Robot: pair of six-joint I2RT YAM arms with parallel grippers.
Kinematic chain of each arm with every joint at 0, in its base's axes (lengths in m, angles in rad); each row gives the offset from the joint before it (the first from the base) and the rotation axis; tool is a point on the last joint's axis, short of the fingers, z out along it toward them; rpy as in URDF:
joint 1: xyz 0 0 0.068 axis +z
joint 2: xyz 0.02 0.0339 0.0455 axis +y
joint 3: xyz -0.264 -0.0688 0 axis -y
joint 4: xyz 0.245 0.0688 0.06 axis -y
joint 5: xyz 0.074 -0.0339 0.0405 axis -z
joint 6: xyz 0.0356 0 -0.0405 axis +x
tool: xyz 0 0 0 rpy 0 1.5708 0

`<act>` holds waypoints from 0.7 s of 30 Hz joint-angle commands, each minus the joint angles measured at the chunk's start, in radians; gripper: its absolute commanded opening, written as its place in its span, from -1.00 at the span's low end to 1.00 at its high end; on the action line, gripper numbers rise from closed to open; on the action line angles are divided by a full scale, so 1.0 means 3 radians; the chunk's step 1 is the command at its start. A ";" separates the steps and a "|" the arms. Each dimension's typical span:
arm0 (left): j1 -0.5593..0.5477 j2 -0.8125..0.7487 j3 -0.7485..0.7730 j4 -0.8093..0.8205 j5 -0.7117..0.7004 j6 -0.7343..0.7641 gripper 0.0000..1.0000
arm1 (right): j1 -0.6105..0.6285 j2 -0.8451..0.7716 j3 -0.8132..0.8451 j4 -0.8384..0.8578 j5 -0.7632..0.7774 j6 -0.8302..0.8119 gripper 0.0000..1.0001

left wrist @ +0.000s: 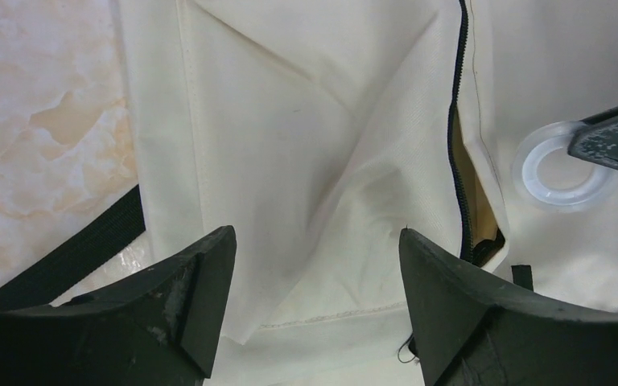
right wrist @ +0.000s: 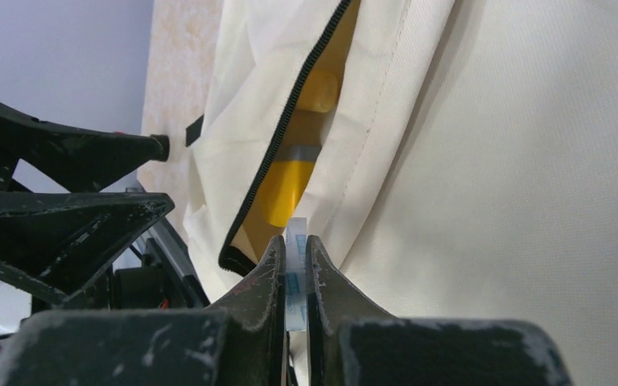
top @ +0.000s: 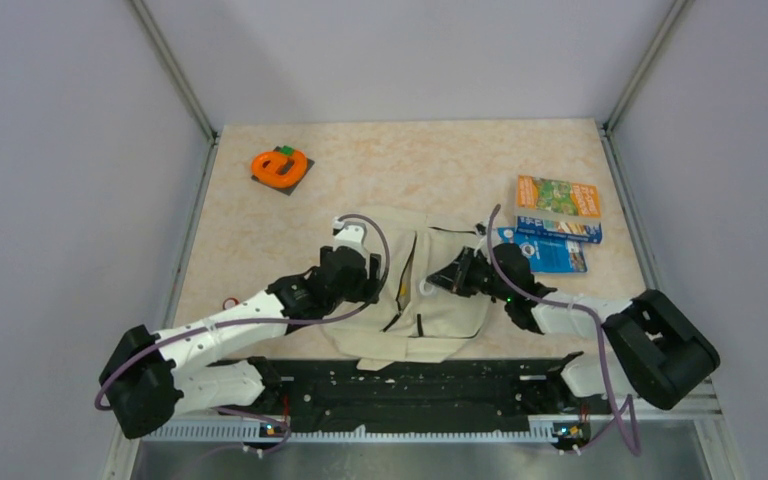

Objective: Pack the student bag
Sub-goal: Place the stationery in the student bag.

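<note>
The student bag [top: 448,322] lies flat on the table [top: 440,165], at the near middle between the two arms, with its black zipper [right wrist: 287,121] parted into a long slit. Through the slit a yellow object [right wrist: 290,189] shows inside. The left pincer [left wrist: 315,241] hangs just above the bag's left panel with its jaws wide apart and nothing between them. A black strap [left wrist: 72,257] runs out from under the fabric on that side. The right pincer [right wrist: 294,241] is at the right edge of the slit, its jaws closed almost together on the thin rim of a clear ring [left wrist: 525,170] that rests against the cream fabric beside the zipper. To the right of the bag, an orange booklet [top: 558,196] and blue ones [top: 552,252] lie overlapping on the table, the blue ones nearer. At the far left sits an orange object on a dark base [top: 280,166], well apart from the bag.
</note>
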 commanded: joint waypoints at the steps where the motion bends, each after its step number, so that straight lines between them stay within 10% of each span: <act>1: 0.0062 -0.0042 -0.0049 0.0156 0.0184 -0.0066 0.54 | 0.0103 0.0249 0.0129 0.0484 0.0014 0.0147 -1.00; 21: 0.0241 0.0335 -0.0025 0.0385 0.0475 -0.0020 -0.50 | 0.0371 0.1264 0.0478 0.1262 -0.0041 0.0511 -1.00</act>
